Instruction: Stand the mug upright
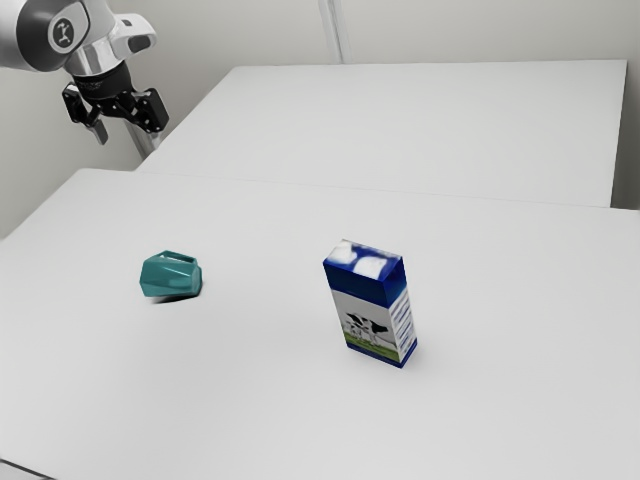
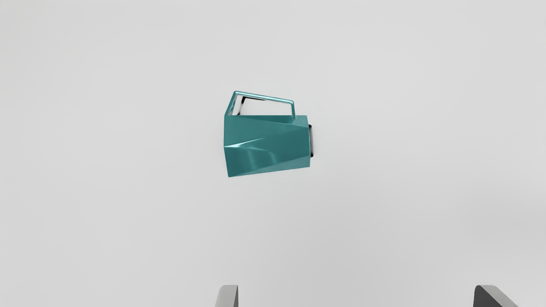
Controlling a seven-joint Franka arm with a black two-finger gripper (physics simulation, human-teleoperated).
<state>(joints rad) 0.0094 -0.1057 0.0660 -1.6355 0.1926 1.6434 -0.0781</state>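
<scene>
While the fingers (image 1: 99,131) hang open, the mug (image 2: 268,143) lies well below.

We have a black claw (image 1: 128,136) with grey fingertips (image 2: 227,297). Nearer it, our mug (image 2: 266,143) is teal with pale glints. Farther from it, our carton (image 1: 370,300): blue top, white patches; pale front, black-and-white cow over green; dark lines on white side. Desk (image 1: 240,400) plain off-white.
</scene>
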